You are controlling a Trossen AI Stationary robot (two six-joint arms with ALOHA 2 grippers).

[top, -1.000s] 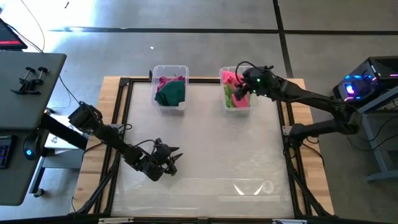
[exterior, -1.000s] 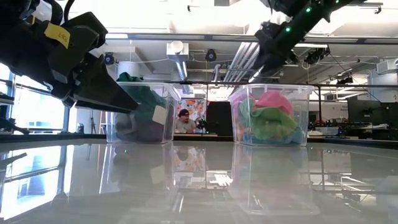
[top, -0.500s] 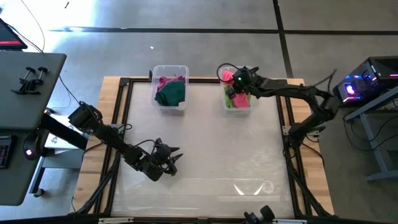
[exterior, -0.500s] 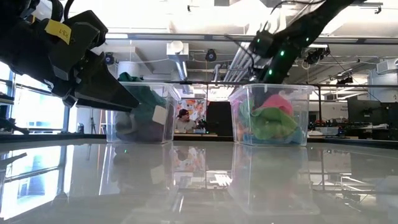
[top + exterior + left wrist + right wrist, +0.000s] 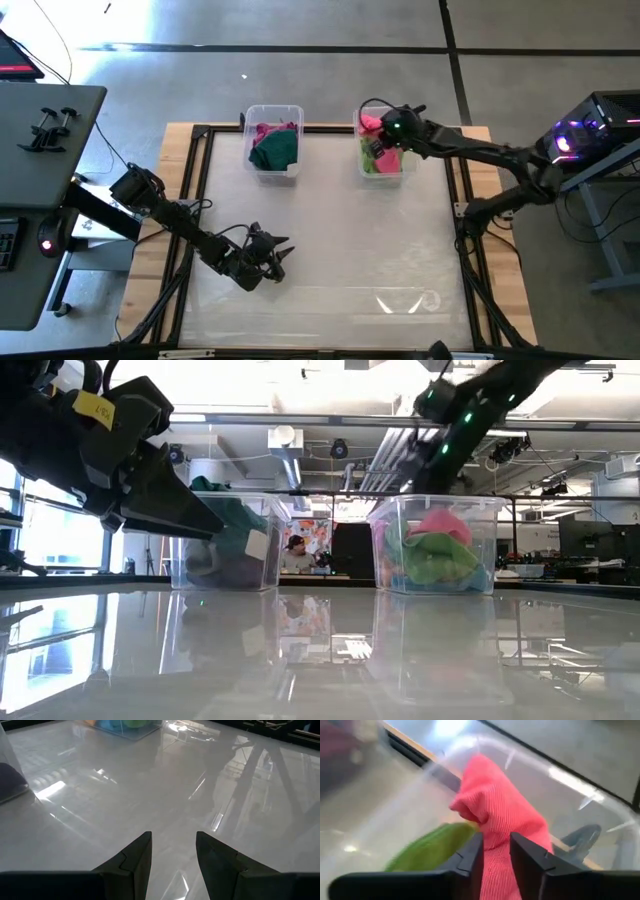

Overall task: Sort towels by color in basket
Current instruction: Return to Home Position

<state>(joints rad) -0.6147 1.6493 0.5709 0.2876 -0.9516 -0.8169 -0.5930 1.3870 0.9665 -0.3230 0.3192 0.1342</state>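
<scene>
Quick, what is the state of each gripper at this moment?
Left gripper: open, empty, over the glossy white table.
Right gripper: open, empty, above the pink microfiber cloth in the right transparent plastic bin.

Ahead of the right gripper (image 5: 496,839), the pink towel (image 5: 505,815) is matt ribbed cloth, the bin (image 5: 560,772) clear glossy plastic.

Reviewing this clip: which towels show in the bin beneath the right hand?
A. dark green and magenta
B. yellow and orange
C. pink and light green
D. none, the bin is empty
C: the right hand hangs over the right bin, and a pink towel and a light green towel lie inside it.
</scene>
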